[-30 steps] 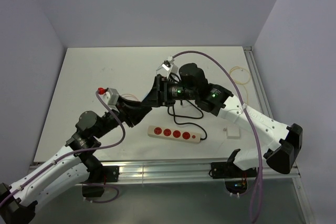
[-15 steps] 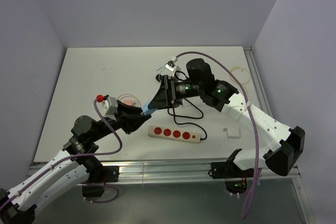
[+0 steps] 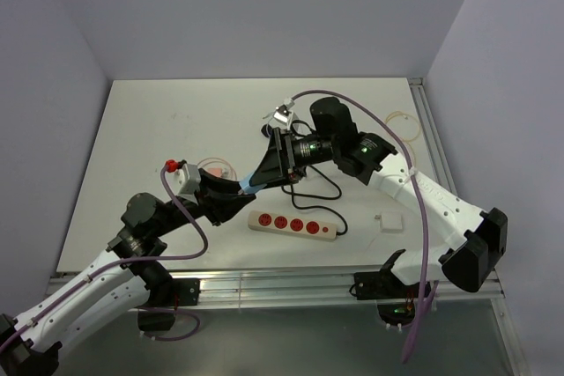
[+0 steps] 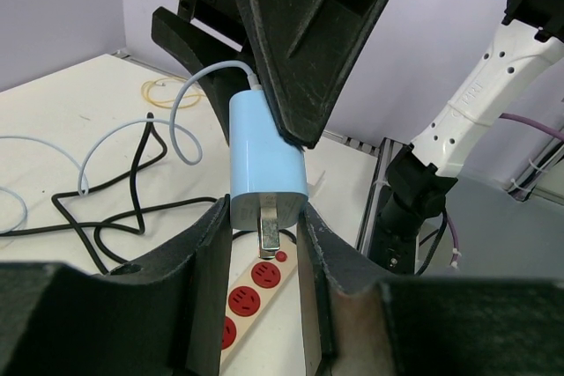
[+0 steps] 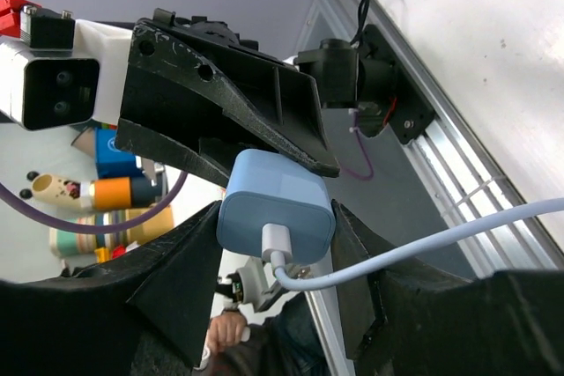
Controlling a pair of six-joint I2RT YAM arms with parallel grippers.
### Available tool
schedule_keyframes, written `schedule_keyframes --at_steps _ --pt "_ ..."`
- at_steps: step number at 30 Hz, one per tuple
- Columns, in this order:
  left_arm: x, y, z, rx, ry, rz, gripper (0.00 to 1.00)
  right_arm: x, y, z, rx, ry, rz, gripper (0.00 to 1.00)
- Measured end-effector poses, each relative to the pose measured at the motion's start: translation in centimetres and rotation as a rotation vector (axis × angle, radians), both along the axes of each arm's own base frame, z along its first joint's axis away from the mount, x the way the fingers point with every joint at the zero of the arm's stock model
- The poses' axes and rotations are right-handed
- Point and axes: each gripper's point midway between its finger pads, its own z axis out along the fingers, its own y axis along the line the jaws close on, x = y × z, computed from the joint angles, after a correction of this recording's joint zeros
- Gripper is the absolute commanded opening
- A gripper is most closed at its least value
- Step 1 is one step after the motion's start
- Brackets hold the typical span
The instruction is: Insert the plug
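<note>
The blue plug [image 4: 267, 160] was up in the air, held by the left pincer. The left pincer [image 4: 264, 217] pinched the end with the metal prongs [image 4: 269, 228]. One black finger sat on each side of the plug, and both looked to be touching it. The right pincer [image 5: 275, 217] was closing around the other end, where the white cord [image 5: 423, 244] came out. Its two fingers were not yet pressed against the plug's sides. So the two pincers met tip to tip, with the plug in the middle.

The prongs sat between the left pincer's fingers and pointed back towards its palm. Below the left pincer lay the power strip [image 3: 293, 225]. It was a long cream bar with red sockets in a row. It lay flat on the white table [image 3: 159, 129]. The prongs hung above it and did not touch it. The plug was not yet in a socket.

The white cord curved away from the end of the plug that the right pincer was closing around. A black cord [image 3: 313, 184] lay in bends on the table below the right pincer and ran to one end of the power strip. A small white block [image 3: 388, 221] sat on the table, off to the side of the right pincer and a little way from the power strip.
</note>
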Motion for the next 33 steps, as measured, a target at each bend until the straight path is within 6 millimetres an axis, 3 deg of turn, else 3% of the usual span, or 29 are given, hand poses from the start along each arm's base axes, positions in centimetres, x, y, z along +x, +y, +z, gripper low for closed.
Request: schedule_keyframes --at_steps 8,16,27,30,31,32,33 --pt "0.13 -0.19 -0.38 0.013 0.003 -0.003 0.00 -0.09 0.49 -0.46 -0.009 0.061 0.029 0.65" --pt "0.05 -0.20 -0.26 0.010 -0.002 -0.007 0.01 -0.07 0.64 -0.17 -0.003 0.091 0.039 0.58" --pt "-0.13 -0.25 0.03 0.003 -0.013 -0.017 0.00 0.36 0.30 -0.29 0.004 0.132 0.055 0.59" --pt "-0.07 -0.29 -0.38 0.013 -0.003 -0.017 0.00 0.38 0.28 -0.59 0.002 0.142 0.069 0.36" --pt "-0.06 -0.31 -0.47 0.015 -0.001 -0.017 0.00 0.41 0.24 -0.68 -0.002 0.151 0.067 0.15" --pt "-0.03 -0.33 -0.52 0.017 0.001 -0.017 0.00 0.39 0.23 -0.71 -0.001 0.147 0.070 0.03" --pt "-0.02 -0.34 -0.56 0.018 0.003 -0.017 0.09 0.41 0.21 -0.73 -0.002 0.145 0.070 0.00"
